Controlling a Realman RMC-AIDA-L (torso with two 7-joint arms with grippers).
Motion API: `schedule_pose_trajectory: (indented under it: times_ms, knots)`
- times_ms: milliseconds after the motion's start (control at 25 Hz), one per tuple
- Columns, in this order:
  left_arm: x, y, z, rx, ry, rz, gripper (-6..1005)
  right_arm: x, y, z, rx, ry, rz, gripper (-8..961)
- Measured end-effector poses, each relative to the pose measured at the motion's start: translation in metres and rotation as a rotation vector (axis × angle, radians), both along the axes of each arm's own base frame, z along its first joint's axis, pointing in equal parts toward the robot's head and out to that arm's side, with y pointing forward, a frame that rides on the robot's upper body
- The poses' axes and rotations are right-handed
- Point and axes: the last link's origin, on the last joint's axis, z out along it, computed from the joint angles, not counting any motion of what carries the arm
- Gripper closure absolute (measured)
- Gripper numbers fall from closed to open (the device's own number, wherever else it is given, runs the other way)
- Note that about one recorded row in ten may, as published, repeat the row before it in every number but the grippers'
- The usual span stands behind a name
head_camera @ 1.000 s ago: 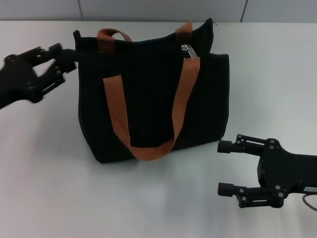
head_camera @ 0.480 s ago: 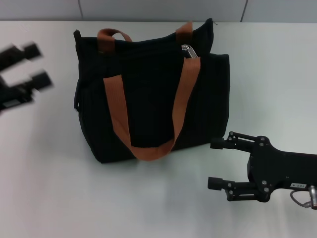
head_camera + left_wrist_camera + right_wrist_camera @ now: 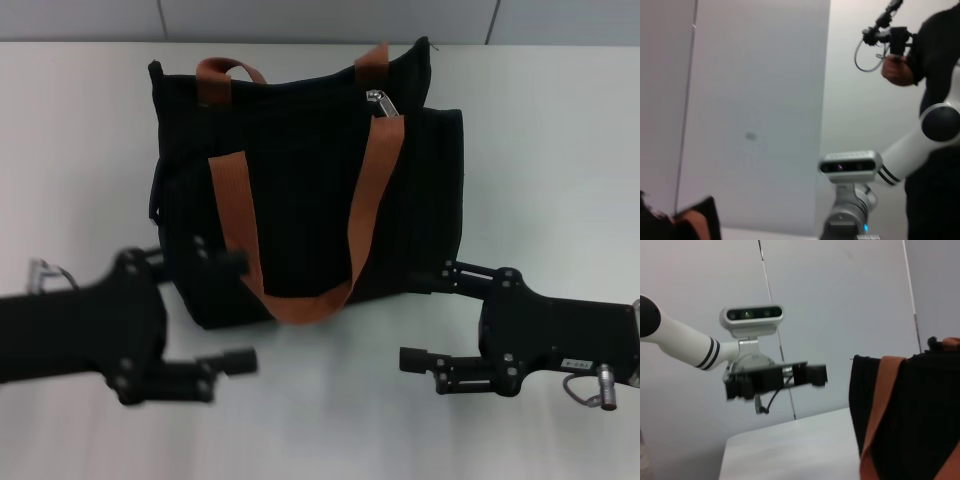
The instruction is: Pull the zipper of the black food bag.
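The black food bag (image 3: 300,170) stands upright in the middle of the white table, its orange-brown straps (image 3: 372,190) hanging down its front. The silver zipper pull (image 3: 380,101) lies on the bag's top near the right end. My left gripper (image 3: 233,312) is open and empty, low at the bag's front left corner, its upper finger overlapping the bag. My right gripper (image 3: 416,319) is open and empty at the bag's front right corner, fingers pointing left. The right wrist view shows the bag's side (image 3: 912,415) and the left gripper (image 3: 816,375) beyond it.
The white table (image 3: 540,150) spreads to both sides of the bag. A grey panelled wall (image 3: 300,18) runs along the back. The left wrist view shows the robot's right arm with its wrist camera (image 3: 849,164), a person (image 3: 935,55) standing behind, and a corner of the bag (image 3: 697,225).
My left arm has swung from the bag's far left side level to its front left. My right gripper has moved left, closer to the bag. The bag has not moved.
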Motion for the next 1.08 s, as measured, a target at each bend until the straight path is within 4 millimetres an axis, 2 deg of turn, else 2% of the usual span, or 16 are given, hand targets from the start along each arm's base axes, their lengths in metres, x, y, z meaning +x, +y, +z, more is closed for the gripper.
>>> schedule_pose_trajectory:
  times_ms: [120, 200, 280, 320, 1080]
  knots:
    - [-0.001, -0.005, -0.014, -0.026, 0.027, -0.003, 170, -0.001, -0.006, -0.007, -0.026, -0.011, 0.03, 124]
    - [-0.008, -0.007, -0.034, -0.082, 0.106, 0.031, 170, 0.0, -0.008, -0.009, -0.033, -0.015, 0.039, 124]
    - [-0.008, -0.007, -0.034, -0.082, 0.106, 0.031, 170, 0.0, -0.011, -0.013, -0.049, -0.026, 0.05, 124]
    - [-0.015, -0.008, -0.042, -0.106, 0.158, 0.055, 170, 0.0, -0.012, -0.014, -0.055, -0.03, 0.052, 124]
    - [-0.021, -0.011, -0.04, -0.109, 0.161, 0.085, 170, 0.002, -0.015, -0.019, -0.05, -0.035, 0.053, 124]
